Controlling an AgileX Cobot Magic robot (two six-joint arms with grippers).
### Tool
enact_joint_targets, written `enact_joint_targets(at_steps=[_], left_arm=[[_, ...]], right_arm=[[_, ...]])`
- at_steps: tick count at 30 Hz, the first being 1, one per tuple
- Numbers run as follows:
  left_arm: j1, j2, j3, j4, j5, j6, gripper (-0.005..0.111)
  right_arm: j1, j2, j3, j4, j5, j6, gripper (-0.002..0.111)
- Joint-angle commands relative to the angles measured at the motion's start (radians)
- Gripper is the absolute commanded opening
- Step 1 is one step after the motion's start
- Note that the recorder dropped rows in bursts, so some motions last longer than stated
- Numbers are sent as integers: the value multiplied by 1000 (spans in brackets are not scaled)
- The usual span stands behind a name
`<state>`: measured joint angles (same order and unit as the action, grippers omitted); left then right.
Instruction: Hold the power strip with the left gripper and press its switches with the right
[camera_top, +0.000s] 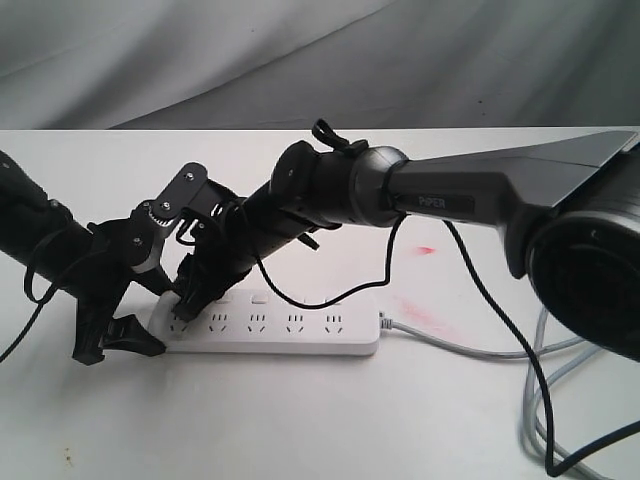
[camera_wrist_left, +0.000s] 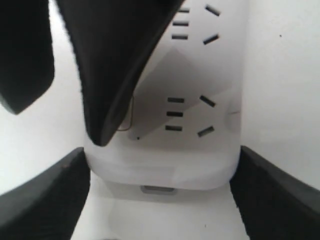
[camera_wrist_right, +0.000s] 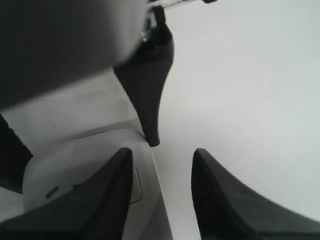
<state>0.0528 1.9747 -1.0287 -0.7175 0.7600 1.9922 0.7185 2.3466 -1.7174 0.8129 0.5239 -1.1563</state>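
The white power strip (camera_top: 300, 340) lies on the table, its grey cord (camera_top: 470, 345) running off to the right. My left gripper (camera_top: 148, 328) is at the strip's left end. In the left wrist view its fingers (camera_wrist_left: 45, 200) rest against both sides of the rounded end (camera_wrist_left: 160, 165), so my left gripper (camera_wrist_left: 162, 200) is shut on it. My right gripper (camera_top: 190, 303) reaches across from the right with its fingers a little apart. One fingertip (camera_wrist_left: 102, 132) is over the strip's left end. In the right wrist view my right gripper (camera_wrist_right: 162, 200) straddles the strip's edge (camera_wrist_right: 65, 165).
A thin black cable (camera_top: 330, 298) loops over the strip's middle. Switches show along the far edge. Red smudges (camera_top: 425, 248) mark the table behind. Grey and black cables (camera_top: 555, 400) trail at the front right, below the thick PIPER arm (camera_top: 480, 195).
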Motion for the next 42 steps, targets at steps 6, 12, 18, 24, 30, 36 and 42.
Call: enact_joint_targets(at_steps=[6,12,18,24,30,36,42], left_arm=[[-6,4,-7,2,2,-1,40],[-6,4,-7,2,2,-1,40],[-6,4,-7,2,2,-1,40],[-6,4,-7,2,2,-1,40],[-6,4,-7,2,2,-1,40],[-6,4,-7,2,2,-1,40],[-6,4,-7,2,2,-1,40]], right_arm=[[7,-2,-5,-2,-5,-17,37],[7,-2,-5,-14,-5,-17,37],[7,5,-5,-16,3,-18,37],[7,29,-5,-18,29,-21,37],[5,31,-5,-18,31,-21,37],[-9,31,-5,-20,44,-21,37],[-25,31,0,-20,63,-21,37]])
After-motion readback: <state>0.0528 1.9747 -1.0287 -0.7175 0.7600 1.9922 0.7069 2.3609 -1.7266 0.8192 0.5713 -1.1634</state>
